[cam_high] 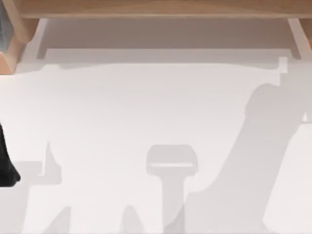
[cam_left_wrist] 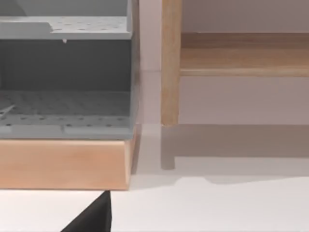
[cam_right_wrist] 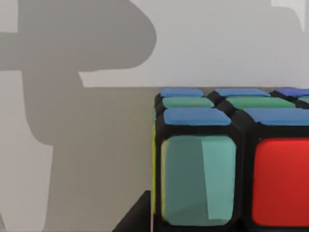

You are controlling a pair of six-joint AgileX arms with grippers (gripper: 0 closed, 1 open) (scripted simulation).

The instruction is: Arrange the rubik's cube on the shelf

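Rubik's cube (cam_right_wrist: 231,164) fills the right wrist view's lower right; shelf (cam_high: 161,9) spans the top view's upper edge. Fingers' state: cannot tell.

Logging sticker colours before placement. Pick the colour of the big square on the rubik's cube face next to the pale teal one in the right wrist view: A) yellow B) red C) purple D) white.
B: on the rubik's cube, the large square beside the pale teal one is plainly red, with blue and green squares on the face above it.
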